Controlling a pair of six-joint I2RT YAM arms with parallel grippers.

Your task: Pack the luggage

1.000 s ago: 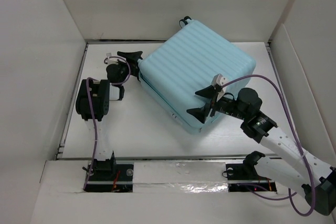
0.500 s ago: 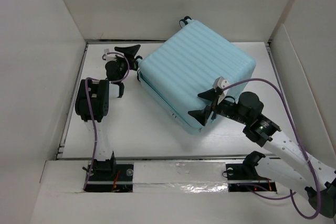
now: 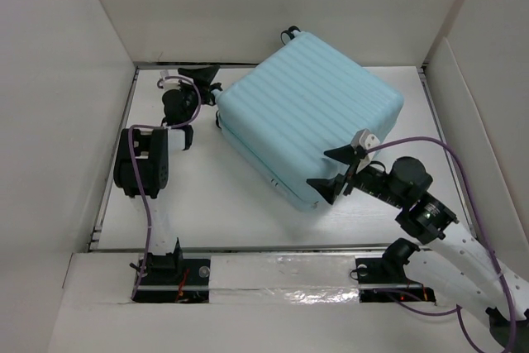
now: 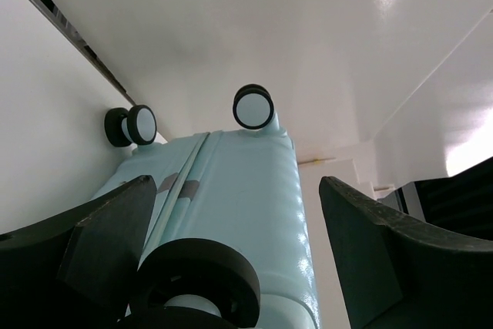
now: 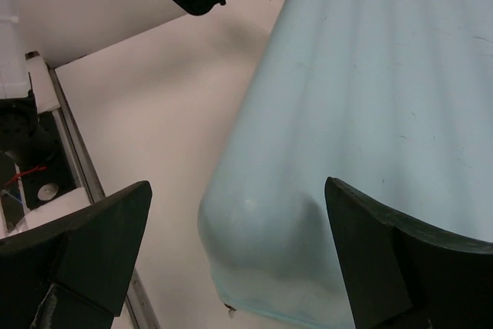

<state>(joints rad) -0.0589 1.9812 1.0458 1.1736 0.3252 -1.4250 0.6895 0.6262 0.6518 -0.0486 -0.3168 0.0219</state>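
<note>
A closed pale aqua suitcase [image 3: 310, 113] lies flat on the white tabletop [image 3: 215, 196], ribbed shell up. It is turned at an angle, so that one corner points toward the arms and another toward the far wall [image 3: 248, 6]. It fills most of the middle and right of the tabletop, and a black spinner wheel [image 3: 289, 33] pokes out at its far corner. The left pincer [image 3: 207, 85] sits at the suitcase's left corner, at the wheeled end, with its fingers spread wide. In the left wrist view a black-and-white wheel [image 4: 196, 279] lies low between those fingers, and two more wheels [image 4: 253, 105] stand at the far end of the narrow side. A zip seam [image 4: 181, 182] runs along that side. Whether either finger touches the shell or the wheel cannot be told. The right pincer [image 3: 333, 170] is at the near corner of the suitcase, also spread wide. One finger is over the top of the shell and the other is beside the near edge. In the right wrist view the rounded corner [image 5: 254, 267] lies between the two dark fingers with bare shell and tabletop showing on either side, so nothing is pinched. Contact there cannot be told either.
</note>
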